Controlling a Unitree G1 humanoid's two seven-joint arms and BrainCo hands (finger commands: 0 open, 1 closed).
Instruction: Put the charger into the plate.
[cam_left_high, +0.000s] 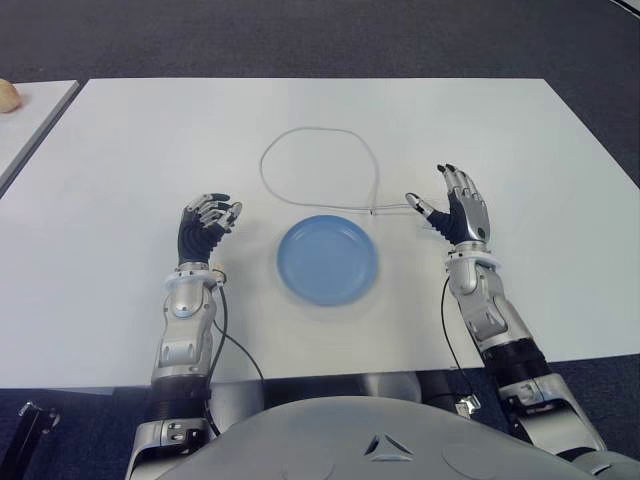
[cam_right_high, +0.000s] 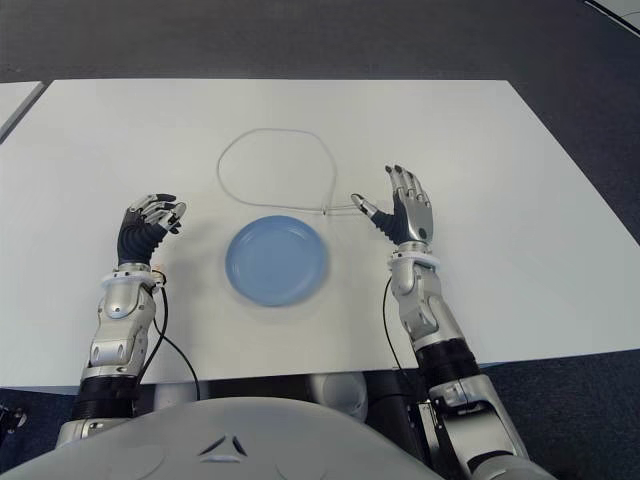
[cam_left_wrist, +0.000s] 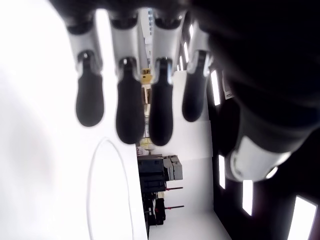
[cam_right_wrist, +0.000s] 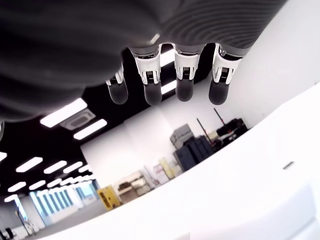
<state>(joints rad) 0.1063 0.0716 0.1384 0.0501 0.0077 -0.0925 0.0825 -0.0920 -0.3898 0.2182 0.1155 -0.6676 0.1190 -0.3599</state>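
While the left hand (cam_left_high: 207, 222) waits with loosely curled, empty fingers left of the blue plate (cam_left_high: 327, 259), the white charger cable (cam_left_high: 318, 166) lies looped behind the plate. It looks light and floppy, best pinched near its small plug end, maybe. The right hand (cam_left_high: 452, 208), spread and empty, shows just beside that end.

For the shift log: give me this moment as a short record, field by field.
charger: white cable looped on the table beyond the plate, its ends near the right thumb
plate: blue plate, holds nothing, between the two hands
table: white table
right hand: right hand open, right of the plate, thumb tip next to the cable's end; contact unclear
left hand: left hand left of the plate, fingers relaxed, holds nothing
task status: charger not yet in the plate
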